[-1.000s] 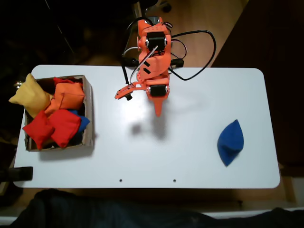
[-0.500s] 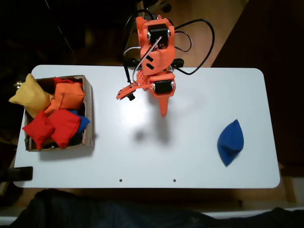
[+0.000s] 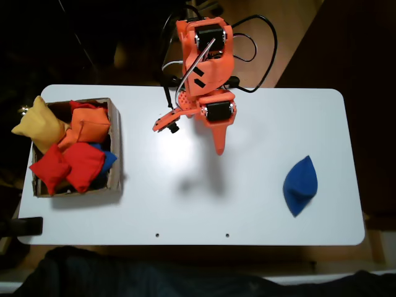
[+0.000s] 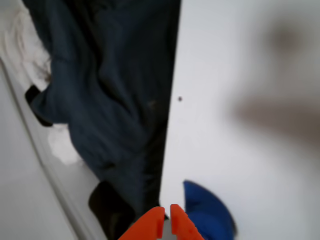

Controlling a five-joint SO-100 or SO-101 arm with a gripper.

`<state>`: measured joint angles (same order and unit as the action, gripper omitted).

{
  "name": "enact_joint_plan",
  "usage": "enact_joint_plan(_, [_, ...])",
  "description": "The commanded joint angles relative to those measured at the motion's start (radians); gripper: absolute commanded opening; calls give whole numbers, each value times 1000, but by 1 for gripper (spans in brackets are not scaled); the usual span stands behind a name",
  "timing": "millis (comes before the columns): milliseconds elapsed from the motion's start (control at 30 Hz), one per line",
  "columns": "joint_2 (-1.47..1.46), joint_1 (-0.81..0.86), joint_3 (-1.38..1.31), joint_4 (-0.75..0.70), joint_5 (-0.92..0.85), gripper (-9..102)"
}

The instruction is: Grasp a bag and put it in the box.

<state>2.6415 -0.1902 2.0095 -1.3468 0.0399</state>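
The blue bag [image 3: 301, 184] lies on the white table at the right in the fixed view, well apart from everything else. In the wrist view the bag [image 4: 207, 214] shows at the bottom, just right of my fingertips. My orange gripper [image 3: 219, 148] hangs above the table's middle, pointing toward the front edge, left of the bag and clear of it. Its fingertips [image 4: 150, 225] are pressed almost together with nothing between them, so the gripper [image 4: 166, 221] is shut. The brown cardboard box [image 3: 116, 142] sits at the far left.
The box is heaped with a yellow beanbag [image 3: 38, 124], an orange one [image 3: 90, 124], red ones [image 3: 68, 166] and a blue one [image 3: 107, 159]. Cables [image 3: 263, 59] loop behind the arm's base. Dark cloth [image 3: 185, 278] runs along the table's front edge.
The arm has swung a little to the right, toward the blue bag, with the gripper still shut. The bag and box have not moved.
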Motion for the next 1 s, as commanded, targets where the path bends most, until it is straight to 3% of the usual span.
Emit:
enact_joint_plan(0, [-41, -12, -117, -21, 6, 0])
enact_joint_plan(967, [-528, -189, -632, -196, -107, 3])
